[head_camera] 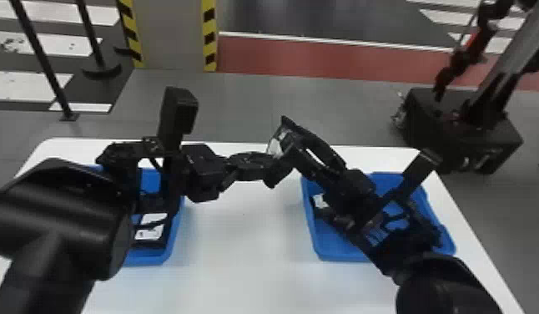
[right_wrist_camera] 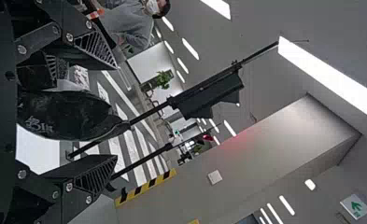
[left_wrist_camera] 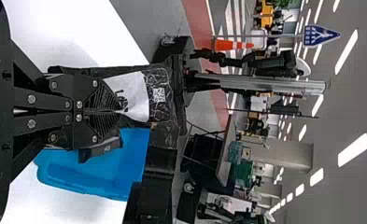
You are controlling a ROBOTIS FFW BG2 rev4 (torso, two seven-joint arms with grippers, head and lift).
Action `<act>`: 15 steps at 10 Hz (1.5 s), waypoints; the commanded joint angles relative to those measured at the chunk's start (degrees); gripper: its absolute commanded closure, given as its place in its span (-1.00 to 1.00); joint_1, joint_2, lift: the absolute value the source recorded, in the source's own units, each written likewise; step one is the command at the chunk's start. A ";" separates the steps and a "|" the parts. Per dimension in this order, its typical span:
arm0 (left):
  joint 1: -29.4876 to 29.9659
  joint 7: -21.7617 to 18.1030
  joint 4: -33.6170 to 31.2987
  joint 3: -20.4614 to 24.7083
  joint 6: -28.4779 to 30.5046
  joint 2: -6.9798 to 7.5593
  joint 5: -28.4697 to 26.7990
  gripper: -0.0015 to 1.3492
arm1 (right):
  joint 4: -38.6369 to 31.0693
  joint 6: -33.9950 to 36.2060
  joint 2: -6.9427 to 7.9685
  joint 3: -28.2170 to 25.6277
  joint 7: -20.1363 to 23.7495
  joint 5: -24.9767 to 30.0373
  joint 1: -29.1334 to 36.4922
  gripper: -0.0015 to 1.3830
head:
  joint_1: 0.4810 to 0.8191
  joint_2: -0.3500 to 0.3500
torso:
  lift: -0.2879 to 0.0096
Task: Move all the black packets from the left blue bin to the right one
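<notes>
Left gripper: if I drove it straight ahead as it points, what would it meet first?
The left gripper holds a black packet; beyond that, the right gripper or its arm would likely come first, though the depth is unclear.

Beyond a white table [head_camera: 239,250], grey floor [head_camera: 239,104], red strip [head_camera: 323,60], pillar [head_camera: 170,33] (hazard-striped edges)

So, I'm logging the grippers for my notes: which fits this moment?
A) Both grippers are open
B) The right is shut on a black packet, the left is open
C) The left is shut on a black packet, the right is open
C: the left gripper pinches the black packet, while the right gripper's fingers stand wide apart.
</notes>
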 commanded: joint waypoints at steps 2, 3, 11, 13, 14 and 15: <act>-0.45 0.05 0.66 -0.85 0.01 0.03 0.84 0.79 | 1.02 -2.39 0.55 0.09 -0.09 2.63 -1.11 0.63 | 0.27 -0.35 | 0.20; -0.60 -0.04 0.80 -0.85 -0.13 -0.06 0.76 0.79 | 1.30 -3.24 0.55 0.00 0.00 3.42 -1.25 0.83 | 0.27 -0.36 | 0.20; 6.86 4.80 0.80 7.67 -6.74 -1.64 1.28 -0.84 | 8.61 -9.42 0.11 -5.45 1.84 2.01 -2.94 0.85 | 0.20 -0.35 | 0.20; 11.92 4.80 0.80 14.26 -10.40 -2.16 2.07 -0.72 | 10.58 -9.85 -1.47 -10.37 0.00 3.42 -2.52 0.85 | 0.27 -0.38 | 0.20; 14.03 4.71 0.52 17.34 -11.52 -2.08 2.78 -0.72 | 12.13 -10.27 -2.97 -11.60 -2.38 3.33 -1.68 0.85 | 0.27 -0.40 | 0.20; 15.86 4.71 -0.33 19.89 -11.52 -1.81 3.22 -0.73 | 13.67 -10.55 -3.84 -12.31 -4.22 3.25 -1.11 0.85 | 0.27 -0.42 | 0.20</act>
